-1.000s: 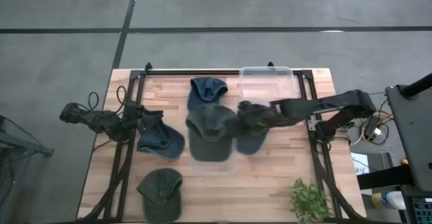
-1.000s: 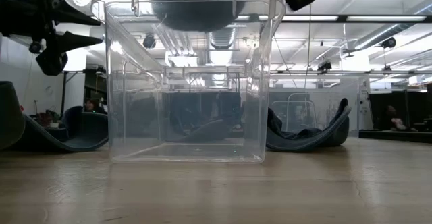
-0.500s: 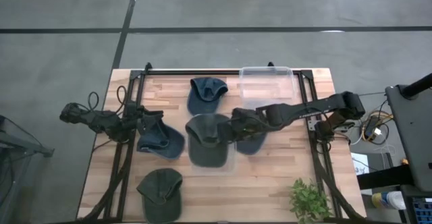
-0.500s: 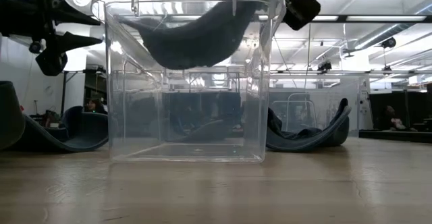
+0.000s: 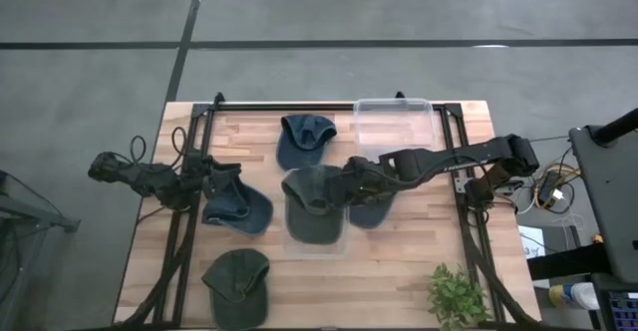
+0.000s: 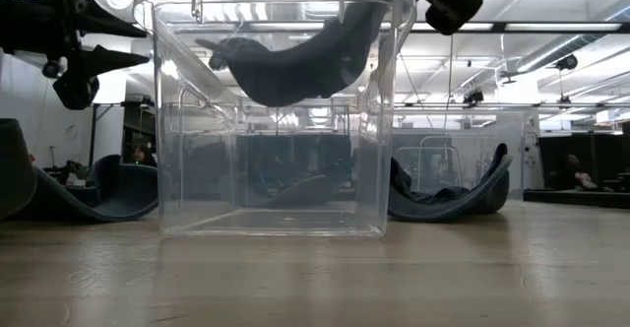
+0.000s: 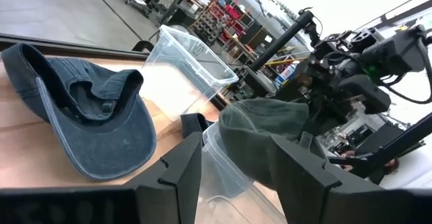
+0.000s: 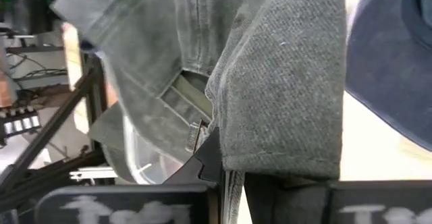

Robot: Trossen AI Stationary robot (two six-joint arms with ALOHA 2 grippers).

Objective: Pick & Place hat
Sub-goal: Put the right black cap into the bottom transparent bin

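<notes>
A dark grey-green cap point(image 5: 314, 206) hangs from my right gripper point(image 5: 351, 181) over a clear plastic bin point(image 5: 317, 239) at the table's middle. In the low view the cap point(image 6: 295, 61) sags inside the upper part of the bin point(image 6: 276, 169), well above its floor. My right gripper is shut on it. My left gripper point(image 7: 236, 177) waits open at the table's left. A blue cap point(image 7: 81, 116) lies on the table just ahead of its fingers. My right gripper pinches the cap by the lower edge of its crown point(image 8: 283, 160), on the side toward the table's right, near the back strap and buckle point(image 8: 194, 137). The fingers come from the table's right, slanting down. The cap hangs lifted clear, sagging below them into the bin.
A second clear bin point(image 5: 392, 127) stands at the far right. More caps lie on the table: a blue one point(image 5: 304, 137) far of centre, a blue one point(image 5: 374, 209) under the right arm, a green one point(image 5: 237, 281) near-left. A plant point(image 5: 459, 296) stands at the near right corner.
My right gripper has moved down, carrying the cap. The cap, which hung level with the bin's rim, has sunk below the rim into the bin's upper part, with its brim end drooping.
</notes>
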